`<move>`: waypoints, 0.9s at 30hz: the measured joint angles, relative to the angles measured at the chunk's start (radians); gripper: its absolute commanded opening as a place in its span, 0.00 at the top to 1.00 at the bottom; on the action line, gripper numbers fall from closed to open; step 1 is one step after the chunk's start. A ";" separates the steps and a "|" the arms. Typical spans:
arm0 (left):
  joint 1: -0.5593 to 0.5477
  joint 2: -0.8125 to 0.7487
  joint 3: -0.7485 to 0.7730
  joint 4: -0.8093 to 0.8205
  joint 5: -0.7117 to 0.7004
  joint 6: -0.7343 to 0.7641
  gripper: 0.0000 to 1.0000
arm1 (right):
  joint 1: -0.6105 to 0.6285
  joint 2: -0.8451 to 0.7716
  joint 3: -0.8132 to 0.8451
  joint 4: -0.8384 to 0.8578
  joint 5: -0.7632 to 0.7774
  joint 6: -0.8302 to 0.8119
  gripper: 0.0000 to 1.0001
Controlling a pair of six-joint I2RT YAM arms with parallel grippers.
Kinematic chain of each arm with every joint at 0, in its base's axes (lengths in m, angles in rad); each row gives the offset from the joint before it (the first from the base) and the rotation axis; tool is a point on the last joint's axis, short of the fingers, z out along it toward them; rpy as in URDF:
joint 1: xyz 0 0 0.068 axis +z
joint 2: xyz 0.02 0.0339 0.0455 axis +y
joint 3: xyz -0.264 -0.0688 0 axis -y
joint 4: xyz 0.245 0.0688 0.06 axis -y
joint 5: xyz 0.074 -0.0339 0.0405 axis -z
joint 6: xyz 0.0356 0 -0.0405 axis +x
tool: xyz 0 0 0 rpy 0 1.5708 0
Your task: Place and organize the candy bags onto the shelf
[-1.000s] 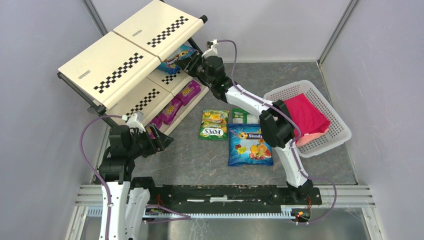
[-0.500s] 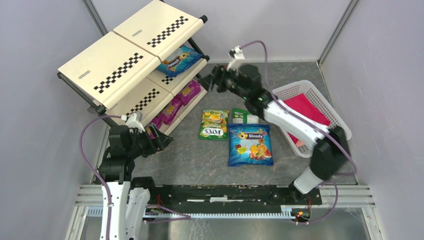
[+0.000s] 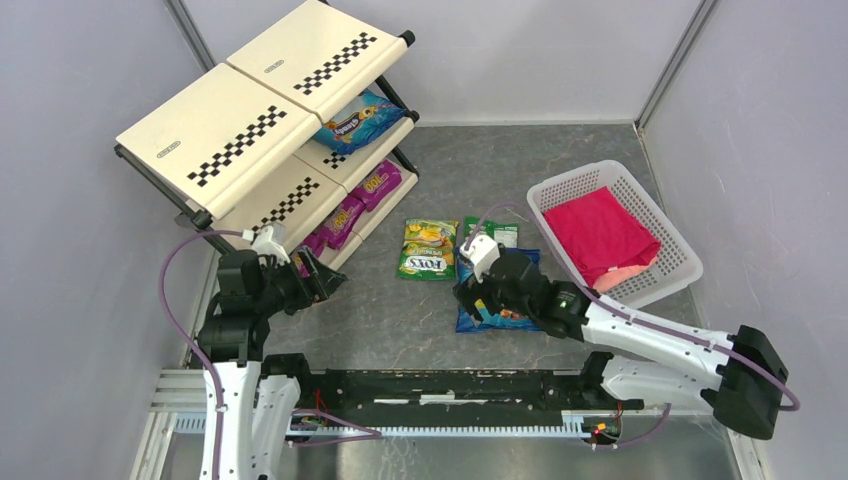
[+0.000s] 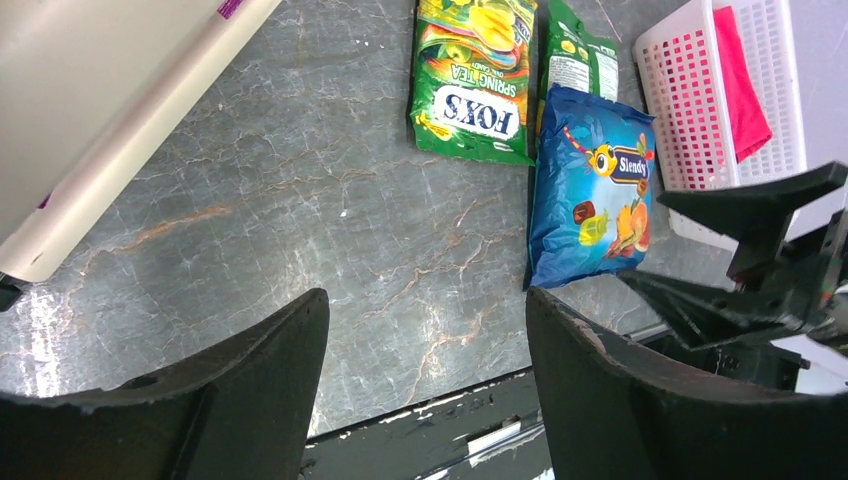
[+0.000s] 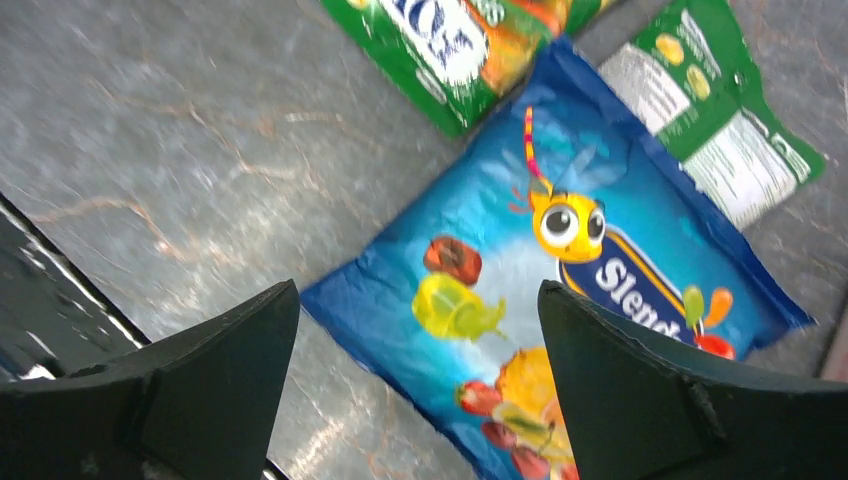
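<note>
the grey marbled table [image 3: 400, 330] fills the floor of the cell. at its far left stands the shelf [image 3: 250, 110], a slanted three-tier rack of cream panels with checkered stripes on a black tube frame. one blue candy bag [image 3: 355, 120] lies on the middle tier at its far end. three magenta-purple bags [image 3: 345, 215] lie in a row along the bottom tier.

at the far right sits a white lattice basket [image 3: 682, 268], and a folded pink-red cloth [image 3: 600, 230] lies inside it.

the right arm reaches low across the table from the right side. the right gripper [image 5: 418, 300] hangs just above the near left corner of a blue fruit-print bag [image 4: 590, 190]. its jaws are spread wide with nothing between them. that bag lies flat on the table in the middle, printed side up.

the left gripper [image 4: 428, 300] hovers over bare table close to the near front corner of the shelf. its jaws are also wide apart and empty.

a green-yellow fox's bag [image 3: 428, 248] lies flat just beyond the blue fruit-print bag, between it and the shelf. a smaller green bag [image 3: 495, 232] lies back side up, just beside the fox's bag and partly tucked under the blue bag's far edge.
</note>
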State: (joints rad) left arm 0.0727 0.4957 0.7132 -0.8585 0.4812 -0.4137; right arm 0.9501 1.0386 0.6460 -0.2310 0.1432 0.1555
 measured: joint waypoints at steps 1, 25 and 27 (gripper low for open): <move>0.000 0.002 0.000 0.000 0.000 0.000 0.21 | 0.026 0.000 0.000 -0.026 0.030 -0.001 0.02; -0.125 0.099 0.002 0.128 0.345 -0.094 0.18 | 0.412 0.464 0.126 -0.171 0.399 0.257 0.26; -0.137 0.101 0.004 0.142 0.365 -0.101 0.18 | 0.424 0.478 0.126 -0.172 0.435 0.281 0.29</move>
State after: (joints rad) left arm -0.0647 0.5972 0.7170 -0.7166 0.8459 -0.5144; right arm 1.3743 1.5162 0.7723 -0.4026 0.5785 0.4366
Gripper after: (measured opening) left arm 0.821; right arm 0.750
